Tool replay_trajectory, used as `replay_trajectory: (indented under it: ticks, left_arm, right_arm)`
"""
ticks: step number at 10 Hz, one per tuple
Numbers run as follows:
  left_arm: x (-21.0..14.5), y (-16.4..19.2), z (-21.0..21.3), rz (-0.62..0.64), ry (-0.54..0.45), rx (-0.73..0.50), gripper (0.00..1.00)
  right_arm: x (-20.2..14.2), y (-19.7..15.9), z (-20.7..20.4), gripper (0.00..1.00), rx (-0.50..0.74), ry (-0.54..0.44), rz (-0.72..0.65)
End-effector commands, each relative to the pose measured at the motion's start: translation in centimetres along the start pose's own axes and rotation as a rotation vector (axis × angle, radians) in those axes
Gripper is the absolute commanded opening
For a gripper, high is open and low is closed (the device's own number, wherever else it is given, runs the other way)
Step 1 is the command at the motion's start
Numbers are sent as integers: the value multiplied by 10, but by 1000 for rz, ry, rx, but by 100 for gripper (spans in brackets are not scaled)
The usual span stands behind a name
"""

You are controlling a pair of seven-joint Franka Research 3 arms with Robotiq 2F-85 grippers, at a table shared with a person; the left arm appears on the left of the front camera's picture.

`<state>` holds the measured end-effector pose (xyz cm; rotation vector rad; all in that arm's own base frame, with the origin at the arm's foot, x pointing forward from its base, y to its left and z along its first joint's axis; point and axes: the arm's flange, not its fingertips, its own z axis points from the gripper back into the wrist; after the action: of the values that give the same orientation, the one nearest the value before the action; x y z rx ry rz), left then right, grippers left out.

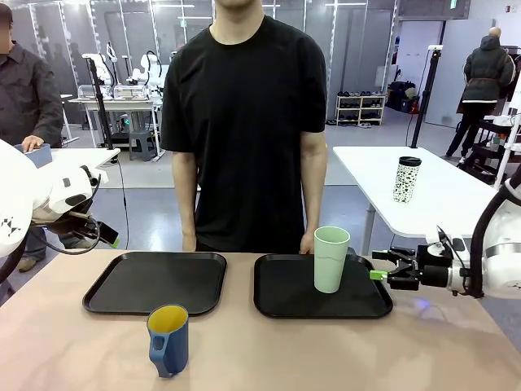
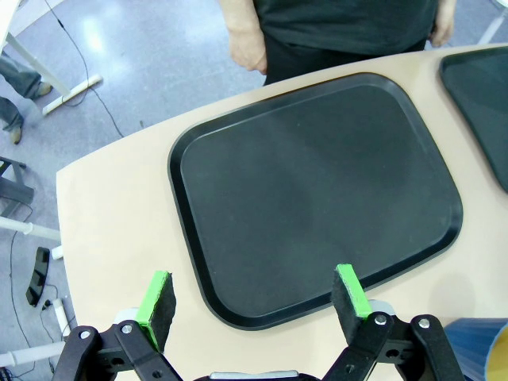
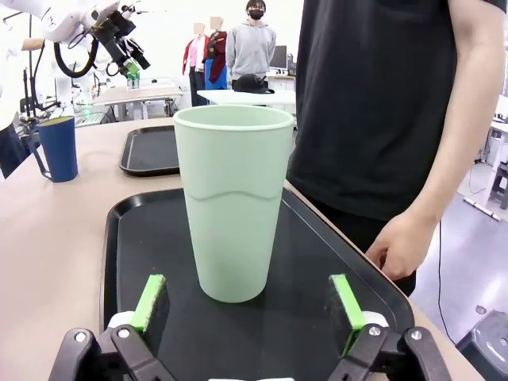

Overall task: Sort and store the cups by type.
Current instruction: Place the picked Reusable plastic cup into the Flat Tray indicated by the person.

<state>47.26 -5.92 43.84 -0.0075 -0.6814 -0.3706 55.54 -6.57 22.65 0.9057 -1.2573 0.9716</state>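
A tall mint-green tumbler (image 1: 330, 259) stands upright on the right black tray (image 1: 285, 301). In the right wrist view the tumbler (image 3: 232, 200) rises just beyond my open right gripper (image 3: 248, 305), apart from its green pads. In the front view that right gripper (image 1: 381, 274) hovers at the tray's right edge. A dark blue mug (image 1: 168, 339) with a yellow inside stands on the table in front of the left black tray (image 1: 155, 282). My left gripper (image 2: 255, 303) is open high over the left tray (image 2: 317, 182), holding nothing; in the front view the left gripper (image 1: 112, 239) hangs at far left.
A person stands at the far side of the table with a hand (image 3: 401, 248) next to the right tray. A speckled tumbler (image 1: 406, 179) stands on a white table behind. The mug's rim (image 2: 480, 349) peeks into the left wrist view's lower right corner.
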Motion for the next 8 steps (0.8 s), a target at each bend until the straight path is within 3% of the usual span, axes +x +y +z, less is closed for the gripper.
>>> replay_trajectory:
  ticks: [1,8]
  left_arm:
    - [1,0,0,3,-2,4,100]
    - [1,0,0,3,-2,4,100]
  right_arm:
    - [6,8,-1,100,1,39,-19]
    - [1,2,1,100,-1,10,1]
